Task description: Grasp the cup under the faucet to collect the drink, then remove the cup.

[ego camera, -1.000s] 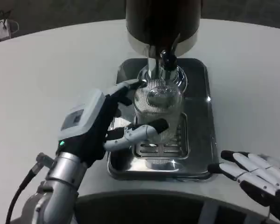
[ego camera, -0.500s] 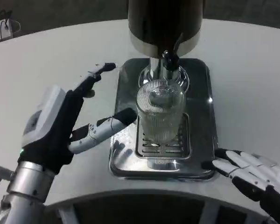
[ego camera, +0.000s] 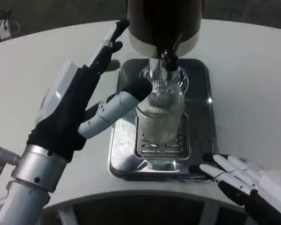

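Note:
A clear ribbed cup (ego camera: pixel 161 115) stands upright on the grate of the steel drip tray (ego camera: pixel 201 136), right under the black faucet (ego camera: pixel 169 60) of the dark dispenser (ego camera: pixel 163 21). My left hand (ego camera: pixel 82 105) is raised to the left of the cup, fingers spread wide and pointing up toward the dispenser; its thumb reaches toward the cup's left side, and I cannot tell whether it touches. My right hand (ego camera: pixel 241 180) hovers level at the tray's front right corner, fingers apart, holding nothing.
The tray sits on a round white table (ego camera: pixel 253 84). The table's curved front edge runs just below the tray. The dispenser body overhangs the cup from behind.
My left hand was near the cup a second ago, swung out to the left, and has now risen back toward it with fingers spread. The right hand crept slightly left toward the tray.

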Available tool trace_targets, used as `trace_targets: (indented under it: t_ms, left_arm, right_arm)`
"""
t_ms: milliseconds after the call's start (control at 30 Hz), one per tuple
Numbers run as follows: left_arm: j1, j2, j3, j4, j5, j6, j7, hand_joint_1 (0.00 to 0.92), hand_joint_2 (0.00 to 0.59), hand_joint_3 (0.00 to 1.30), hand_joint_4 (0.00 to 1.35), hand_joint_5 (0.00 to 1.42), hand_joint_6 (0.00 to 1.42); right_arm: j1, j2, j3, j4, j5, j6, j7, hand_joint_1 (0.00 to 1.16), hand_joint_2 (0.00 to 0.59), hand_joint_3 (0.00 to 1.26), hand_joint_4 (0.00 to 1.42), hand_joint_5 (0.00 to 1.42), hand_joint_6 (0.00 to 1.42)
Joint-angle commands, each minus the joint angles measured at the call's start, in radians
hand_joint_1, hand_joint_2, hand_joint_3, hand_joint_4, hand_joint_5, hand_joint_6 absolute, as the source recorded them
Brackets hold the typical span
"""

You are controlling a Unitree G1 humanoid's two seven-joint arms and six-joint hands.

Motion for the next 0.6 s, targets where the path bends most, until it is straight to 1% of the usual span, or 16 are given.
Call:
trace_targets:
  t_ms: [33, 267, 467, 600]
  left_arm:
    - [-0.046, -0.01, -0.032, -0.06, -0.016, 0.086, -0.042, 0.0, 0.036, 0.05, 0.0, 0.06, 0.19]
    - [-0.127, -0.015, -0.076, -0.081, -0.008, 0.201, -0.081, 0.0, 0.037, 0.04, 0.0, 0.06, 0.18]
    - [-0.202, -0.008, -0.117, -0.097, 0.021, 0.306, -0.116, 0.0, 0.037, 0.04, 0.0, 0.06, 0.17]
    - [-0.259, 0.005, -0.146, -0.1, 0.035, 0.378, -0.151, 0.0, 0.039, 0.04, 0.0, 0.06, 0.17]
  right_arm:
    - [0.009, 0.009, 0.003, -0.017, -0.003, 0.005, -0.011, 0.44, 0.476, 0.11, 0.0, 0.0, 0.02]
    - [0.032, 0.015, -0.004, -0.027, 0.003, -0.006, -0.015, 0.44, 0.476, 0.11, 0.0, 0.0, 0.02]
    - [0.052, 0.024, -0.015, -0.032, 0.011, -0.018, -0.02, 0.44, 0.476, 0.11, 0.0, 0.0, 0.02]
    - [0.06, 0.03, -0.02, -0.032, 0.015, -0.029, -0.023, 0.44, 0.476, 0.11, 0.0, 0.0, 0.02]
